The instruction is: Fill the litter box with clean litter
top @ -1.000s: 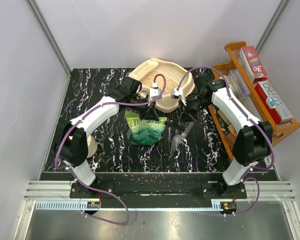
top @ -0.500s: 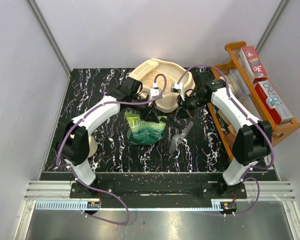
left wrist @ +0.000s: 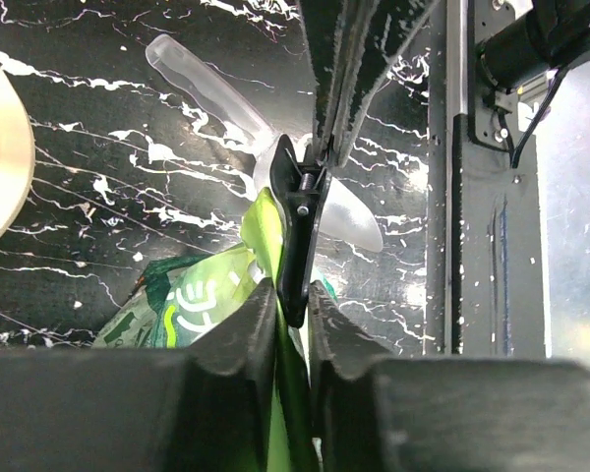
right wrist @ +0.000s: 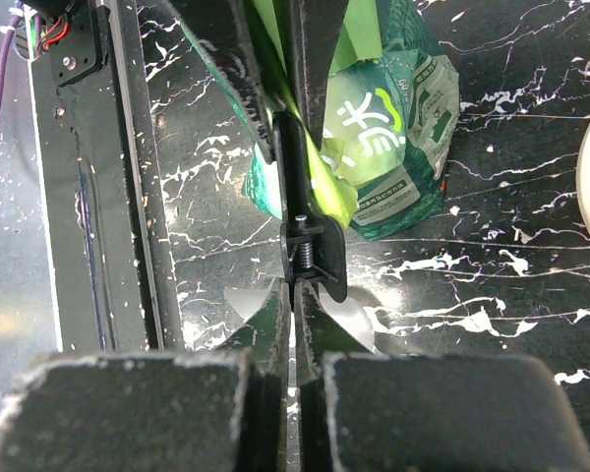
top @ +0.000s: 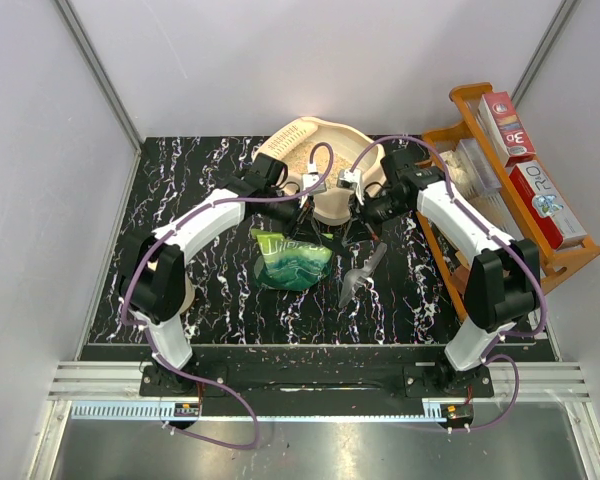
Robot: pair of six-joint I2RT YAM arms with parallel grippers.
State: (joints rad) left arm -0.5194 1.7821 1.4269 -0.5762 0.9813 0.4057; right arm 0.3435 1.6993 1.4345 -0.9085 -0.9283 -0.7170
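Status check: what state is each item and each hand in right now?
bag: on table, top clipped.
clip: on bag's edge.
litter box: some litter inside.
scoop: lying on table, unheld.
right hand: shut on clip.
left hand: straddling clip and bag edge; grip unclear.

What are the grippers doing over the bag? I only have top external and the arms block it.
Observer: There's a black clip along the top edge of the bag. You can't make it out from above.
Operator: Right gripper on it?
Observer: Yes. The right gripper is shut on one end of the clip.
Operator: And the left?
Observer: The left gripper straddles the clip's other end, with the bag's edge in the same gap. I can't tell if it's squeezing.
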